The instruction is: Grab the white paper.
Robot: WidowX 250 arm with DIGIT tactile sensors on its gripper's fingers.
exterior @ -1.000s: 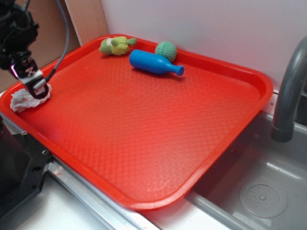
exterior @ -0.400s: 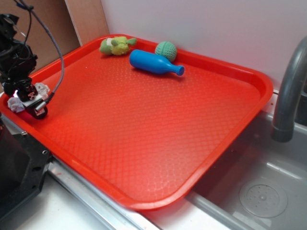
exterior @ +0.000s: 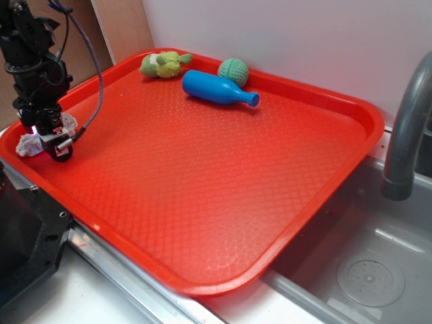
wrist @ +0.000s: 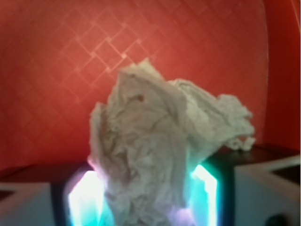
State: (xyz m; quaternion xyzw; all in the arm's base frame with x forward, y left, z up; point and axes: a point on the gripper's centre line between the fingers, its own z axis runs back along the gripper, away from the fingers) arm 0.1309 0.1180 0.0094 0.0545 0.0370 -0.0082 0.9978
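Observation:
The white paper point(wrist: 155, 141) is a crumpled, wrinkled wad that fills the wrist view, and it sits pinched between my two lit fingers point(wrist: 87, 197). My gripper point(wrist: 146, 193) is shut on it. In the exterior view the gripper point(exterior: 51, 138) points down at the near left corner of the red tray point(exterior: 202, 182). Bits of the white paper point(exterior: 28, 143) stick out on both sides of the jaws. I cannot tell whether the wad still touches the tray floor.
A yellow-green plush toy point(exterior: 163, 64), a green ball point(exterior: 233, 71) and a blue bottle-shaped toy point(exterior: 217, 88) lie along the tray's far edge. A grey faucet point(exterior: 405, 128) and a sink point(exterior: 358, 270) stand to the right. The tray rim point(exterior: 13, 162) is just beside the gripper.
The gripper came down onto the flat-lying paper and closed on it, bunching it up. Since then the arm has straightened up and shifted slightly right with the paper.

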